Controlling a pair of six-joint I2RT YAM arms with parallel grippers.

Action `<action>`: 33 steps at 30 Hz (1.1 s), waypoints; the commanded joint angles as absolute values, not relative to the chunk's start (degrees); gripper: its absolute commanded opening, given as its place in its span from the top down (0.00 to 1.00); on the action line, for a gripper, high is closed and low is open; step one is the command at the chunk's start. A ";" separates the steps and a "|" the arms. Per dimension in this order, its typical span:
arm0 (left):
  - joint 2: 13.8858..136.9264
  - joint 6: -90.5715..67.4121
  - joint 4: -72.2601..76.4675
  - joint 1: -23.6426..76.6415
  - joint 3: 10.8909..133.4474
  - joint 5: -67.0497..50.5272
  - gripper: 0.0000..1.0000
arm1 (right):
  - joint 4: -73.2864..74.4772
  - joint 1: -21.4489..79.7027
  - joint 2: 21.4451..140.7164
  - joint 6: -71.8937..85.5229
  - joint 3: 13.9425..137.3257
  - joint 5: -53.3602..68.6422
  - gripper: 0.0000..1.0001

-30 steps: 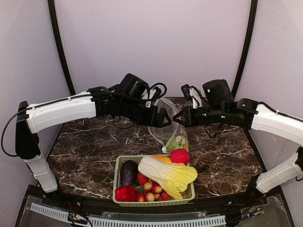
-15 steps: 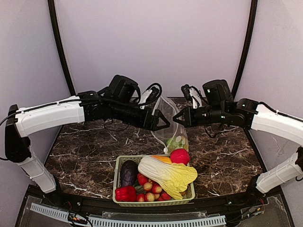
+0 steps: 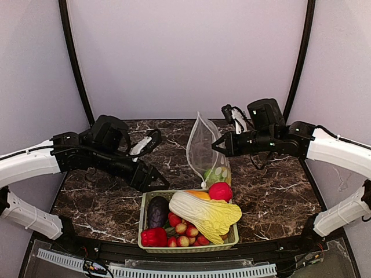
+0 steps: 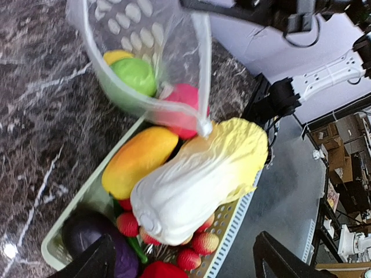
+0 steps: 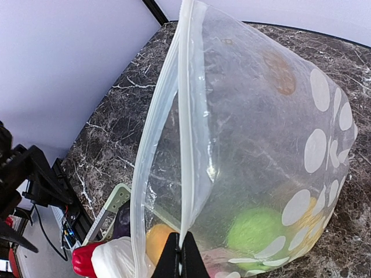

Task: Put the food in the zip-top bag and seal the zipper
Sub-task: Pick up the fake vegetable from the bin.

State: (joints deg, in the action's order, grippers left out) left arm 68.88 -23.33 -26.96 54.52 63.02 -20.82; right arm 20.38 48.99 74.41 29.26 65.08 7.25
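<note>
The clear dotted zip-top bag (image 3: pixel 203 145) stands upright behind the basket, with a green apple (image 3: pixel 215 174) and a lemon (image 4: pixel 116 56) inside. My right gripper (image 3: pixel 215 145) is shut on the zipper edge (image 5: pixel 184 116) at the mouth, pinching it (image 5: pixel 181 255). My left gripper (image 3: pixel 157 180) is open and empty, low by the basket's back left corner; its fingers (image 4: pixel 95 263) frame the napa cabbage (image 4: pixel 197 174). The magenta fruit (image 3: pixel 220 191) sits at the basket's back right, against the bag. The red pepper (image 3: pixel 153 236) lies at the front left.
The pale green basket (image 3: pixel 142 214) stands at the table's near edge, holding an eggplant (image 3: pixel 157 211), an orange-yellow mango (image 4: pixel 139 159) and several small red fruits (image 3: pixel 184 229). Dark marble table (image 3: pixel 98 174) lies on both sides.
My left gripper has let go of the bag's mouth and swung down and left to the basket's back corner. The bag now hangs from my right gripper alone, its mouth narrower.
</note>
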 commanded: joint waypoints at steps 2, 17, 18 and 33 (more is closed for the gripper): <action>65.73 -26.09 -35.09 55.29 56.51 -19.20 0.19 | 18.79 48.87 75.46 29.18 65.45 6.77 1.00; 61.39 -39.75 -42.55 70.56 51.63 0.83 0.19 | 18.30 48.87 78.03 29.14 66.97 8.05 1.00; 61.33 -40.22 -42.90 70.68 51.57 1.25 0.19 | 18.28 48.80 78.05 29.16 66.99 8.01 1.00; 63.51 -58.61 -42.45 77.18 50.55 0.49 0.20 | 17.86 48.83 76.80 29.60 65.36 7.35 1.00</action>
State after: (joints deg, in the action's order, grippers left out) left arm 62.72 -51.62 -41.34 75.48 51.46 -0.12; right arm 19.33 48.97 77.49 29.28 65.56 7.73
